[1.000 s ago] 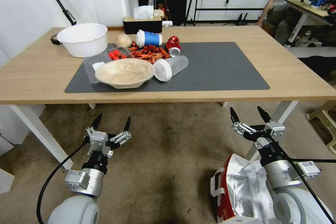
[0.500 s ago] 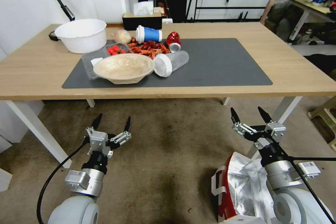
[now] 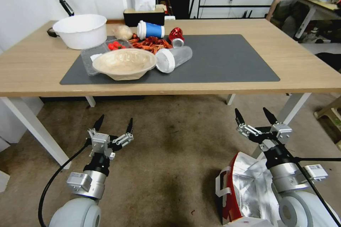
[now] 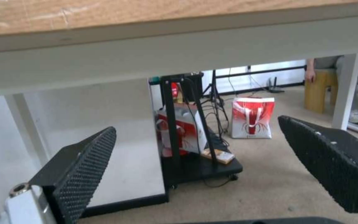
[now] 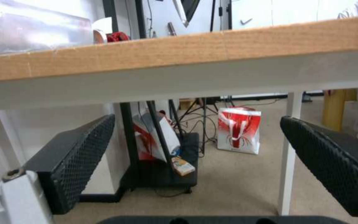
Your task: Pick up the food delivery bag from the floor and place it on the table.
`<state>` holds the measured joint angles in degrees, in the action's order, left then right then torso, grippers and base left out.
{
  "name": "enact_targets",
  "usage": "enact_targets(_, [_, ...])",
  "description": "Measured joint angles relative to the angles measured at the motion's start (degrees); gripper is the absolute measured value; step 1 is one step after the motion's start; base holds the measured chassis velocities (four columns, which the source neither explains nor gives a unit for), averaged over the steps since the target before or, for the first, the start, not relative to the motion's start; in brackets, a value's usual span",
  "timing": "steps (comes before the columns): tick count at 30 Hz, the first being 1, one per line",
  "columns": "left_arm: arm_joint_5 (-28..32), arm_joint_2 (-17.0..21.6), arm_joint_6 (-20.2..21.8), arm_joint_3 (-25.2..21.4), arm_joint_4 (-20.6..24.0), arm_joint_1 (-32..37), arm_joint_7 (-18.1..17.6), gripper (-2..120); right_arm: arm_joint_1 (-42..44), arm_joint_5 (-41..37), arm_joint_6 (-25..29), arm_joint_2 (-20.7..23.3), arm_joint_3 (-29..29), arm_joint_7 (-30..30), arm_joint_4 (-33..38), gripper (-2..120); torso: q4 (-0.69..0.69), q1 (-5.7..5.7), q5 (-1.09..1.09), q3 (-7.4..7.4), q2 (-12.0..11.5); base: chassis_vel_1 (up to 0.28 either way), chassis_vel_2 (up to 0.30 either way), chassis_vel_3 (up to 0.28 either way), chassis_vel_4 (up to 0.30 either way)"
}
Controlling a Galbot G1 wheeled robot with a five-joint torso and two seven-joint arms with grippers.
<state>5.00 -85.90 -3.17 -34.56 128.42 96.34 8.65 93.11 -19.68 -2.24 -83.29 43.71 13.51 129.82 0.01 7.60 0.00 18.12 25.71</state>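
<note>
Two pincers hang before us in the head view, both below the near edge of the counter (image 3: 213, 90): the left pincer (image 3: 113, 123) and the right pincer (image 3: 255, 115), each with its fingers spread wide and gripping nothing. One food delivery bag (image 3: 245, 191) stands on the floor (image 3: 170, 156) just under the right arm, well short of the counter, its foil-lined mouth open upward and its red side and white strap facing left. On the counter we count one dark mat (image 3: 220, 60), one white basin (image 3: 80, 30), one beige bowl (image 3: 124, 63), one blue cup (image 3: 151, 29) lying on its side, one clear container (image 3: 173, 59) also on its side, one red can (image 3: 176, 37) and one black tissue box (image 3: 144, 16) at the far edge.

From the left wrist we look under the counter (image 4: 179, 43) instead, between two wide-set ribbed fingers (image 4: 84, 168). Beyond it stand one red and white bag (image 4: 252, 117) on the carpet and a black cart (image 4: 195, 155) beside it carrying another such bag.

From the right wrist the counter edge (image 5: 179, 53) crosses the upper part, with the fingers (image 5: 79, 155) parted wide; the far red and white bag (image 5: 238, 130) and the cart (image 5: 162, 168) show beyond. Carpet is grey-brown and stained.
</note>
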Motion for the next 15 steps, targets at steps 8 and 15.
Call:
enact_targets(8, [0.0, -0.1, 0.0, 0.0, 0.0, 0.1, 0.1, 98, 0.0, -0.3, 0.0, 0.0, 0.0, 0.0, -0.1, 100, 0.0, -0.7, 0.0, -1.1, -1.8, 0.0, 0.0, 0.0, 0.0])
enact_targets(15, [-0.2, -0.2, 0.0, 0.0, 0.0, 0.1, 0.2, 99, -0.1, -0.4, 0.0, -0.1, 0.0, 0.0, -0.4, 100, 0.0, -1.2, 0.0, -2.26, -3.5, 0.0, 0.0, 0.0, 0.0])
